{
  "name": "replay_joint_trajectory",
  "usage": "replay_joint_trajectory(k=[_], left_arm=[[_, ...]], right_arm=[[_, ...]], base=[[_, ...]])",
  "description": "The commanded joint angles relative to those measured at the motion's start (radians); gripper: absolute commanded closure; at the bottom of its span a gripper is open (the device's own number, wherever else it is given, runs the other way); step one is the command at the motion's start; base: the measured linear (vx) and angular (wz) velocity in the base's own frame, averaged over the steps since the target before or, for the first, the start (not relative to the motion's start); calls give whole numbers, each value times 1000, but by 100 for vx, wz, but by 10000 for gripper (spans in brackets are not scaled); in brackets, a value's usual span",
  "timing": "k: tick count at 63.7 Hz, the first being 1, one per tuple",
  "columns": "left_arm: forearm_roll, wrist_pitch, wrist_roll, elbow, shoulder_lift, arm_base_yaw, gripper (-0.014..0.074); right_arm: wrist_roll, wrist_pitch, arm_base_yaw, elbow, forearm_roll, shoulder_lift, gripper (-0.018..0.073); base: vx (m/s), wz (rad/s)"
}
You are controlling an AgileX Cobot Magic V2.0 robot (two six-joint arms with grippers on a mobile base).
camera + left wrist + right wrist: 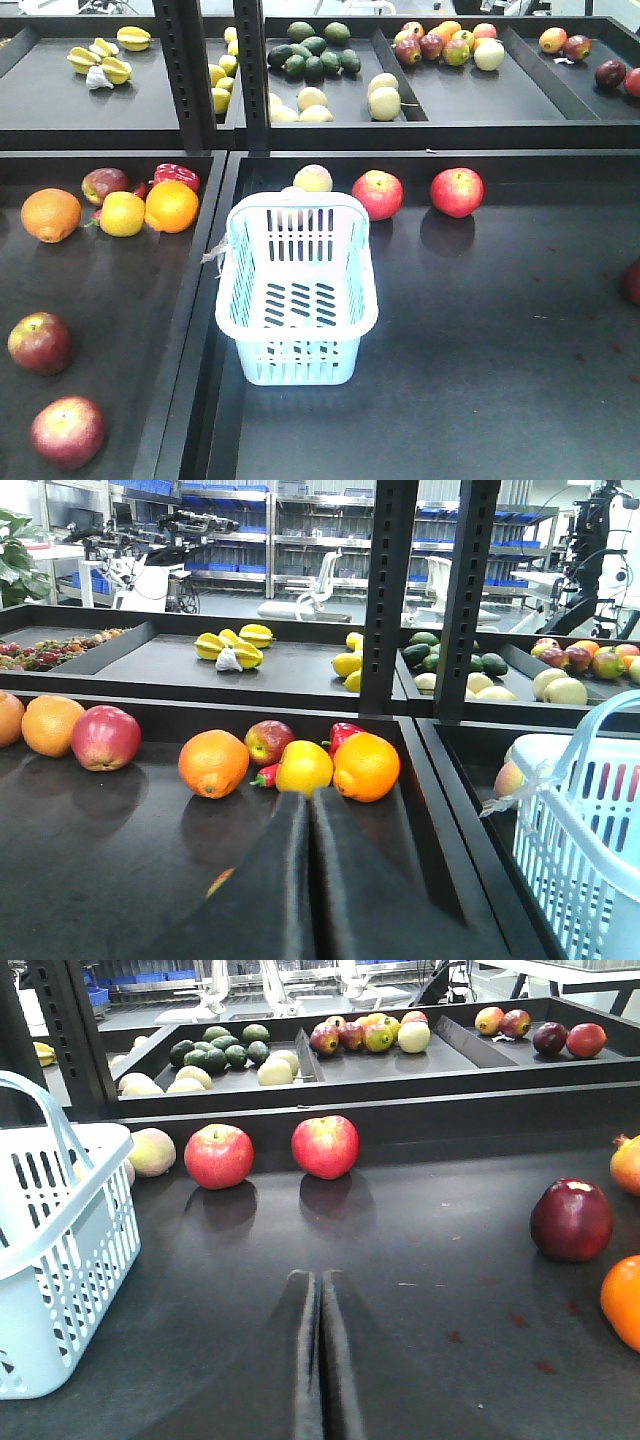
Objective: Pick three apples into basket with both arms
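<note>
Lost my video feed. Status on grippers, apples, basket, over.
Left gripper shut, empty; right gripper shut, empty. Basket empty; apples all on the trays. Pale fruit close behind basket, nothing over its opening.

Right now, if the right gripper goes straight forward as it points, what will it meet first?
Probably the right-hand apple of the red pair ahead. The right gripper, shut, points almost straight at it, with only bare tray floor between. Depth is unclear.

Front view high, angled down; wrist views low, level; all share basket (300,372).
</note>
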Motion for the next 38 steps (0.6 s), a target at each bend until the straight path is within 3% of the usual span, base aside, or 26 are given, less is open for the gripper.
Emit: replay_joint_trajectory(k=[1, 38], left_arm=[[-8, -76, -6, 24, -14, -5, 603], [-8, -76, -6, 24, -14, -5, 603]], right_arm=[[-6, -68, -7, 13, -9, -11, 564], [-6, -68, -7, 13, -9, -11, 564]], base=[[0, 0], [0, 0]])
